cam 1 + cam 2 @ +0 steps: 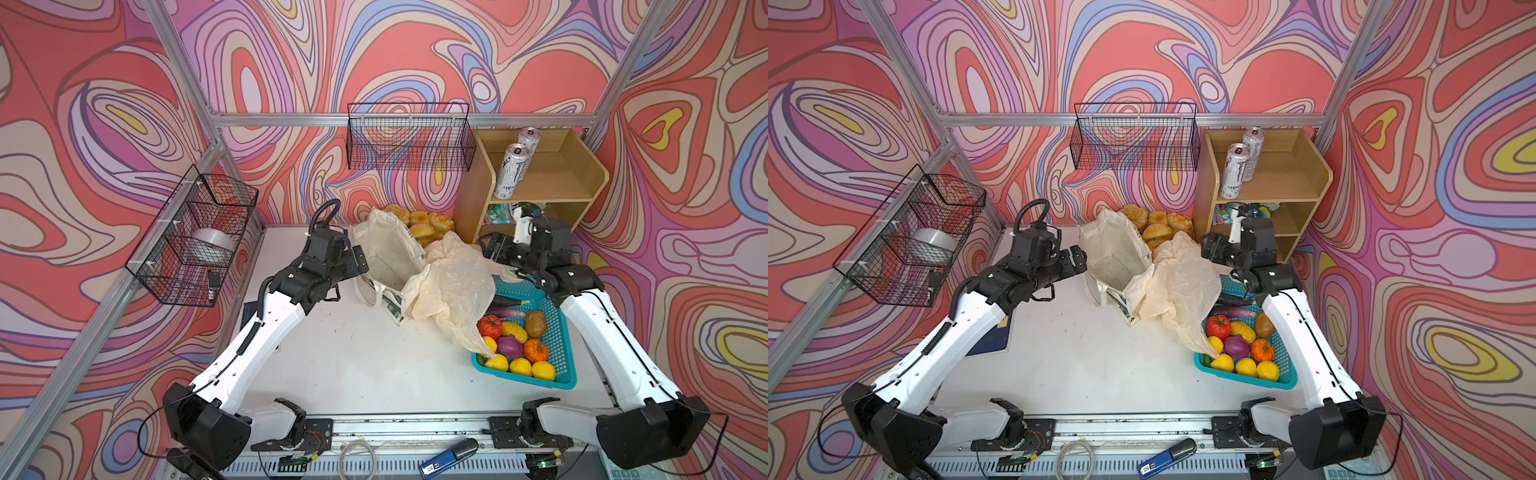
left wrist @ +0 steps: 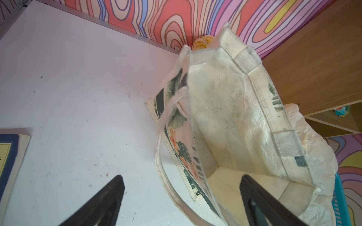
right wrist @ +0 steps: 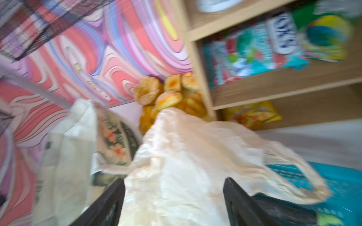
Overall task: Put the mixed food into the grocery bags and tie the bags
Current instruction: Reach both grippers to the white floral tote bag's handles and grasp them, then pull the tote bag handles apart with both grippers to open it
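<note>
Back-centre on the worktop, the cloth tote stands open, long axis running away from the left claw, which gapes empty, one finger outside its side wall and one over the mouth. Right claw is nearer the plastic bag slumped between tote and teal basket; fingers spread over the film, apparently not pinching, but that view is blurred. Lemons sit unpacked in the basket.
</note>
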`<action>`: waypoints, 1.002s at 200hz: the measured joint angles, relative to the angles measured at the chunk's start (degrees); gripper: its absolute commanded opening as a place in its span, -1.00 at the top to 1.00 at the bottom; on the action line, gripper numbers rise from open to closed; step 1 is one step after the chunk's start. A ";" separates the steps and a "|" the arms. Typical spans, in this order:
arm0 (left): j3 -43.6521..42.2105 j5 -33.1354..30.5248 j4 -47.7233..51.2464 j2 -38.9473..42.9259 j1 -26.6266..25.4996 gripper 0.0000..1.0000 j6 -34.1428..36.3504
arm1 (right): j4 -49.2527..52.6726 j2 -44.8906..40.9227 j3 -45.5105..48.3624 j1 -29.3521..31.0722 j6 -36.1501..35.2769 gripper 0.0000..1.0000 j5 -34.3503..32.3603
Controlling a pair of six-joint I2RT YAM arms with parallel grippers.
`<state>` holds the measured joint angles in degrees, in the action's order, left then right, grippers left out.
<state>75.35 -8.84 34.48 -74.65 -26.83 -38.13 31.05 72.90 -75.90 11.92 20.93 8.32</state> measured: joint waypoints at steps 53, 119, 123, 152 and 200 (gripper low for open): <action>0.00 -2.82 1.73 -6.75 -1.75 -0.89 -4.07 | 6.64 16.72 -16.85 13.64 -2.25 -0.70 0.26; 1.07 -3.65 -0.33 -10.69 -1.75 0.30 -3.67 | 15.06 41.70 -39.10 16.68 -4.76 -0.09 -0.33; 1.07 -3.56 -0.50 -11.08 -1.73 0.54 -3.32 | 15.65 42.73 -40.11 16.68 -5.07 0.10 -0.07; 2.03 -2.03 -0.66 -12.61 -0.85 1.00 -1.01 | 19.19 48.02 -47.56 16.85 -4.94 1.00 2.78; 2.56 1.40 1.38 -5.73 7.61 1.00 2.40 | 18.93 46.36 -49.62 22.99 -2.34 1.00 5.14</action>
<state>77.91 -7.44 35.86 -80.38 -19.22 -35.73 49.98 119.26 -125.51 34.92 18.59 13.45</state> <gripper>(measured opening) 0.062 0.051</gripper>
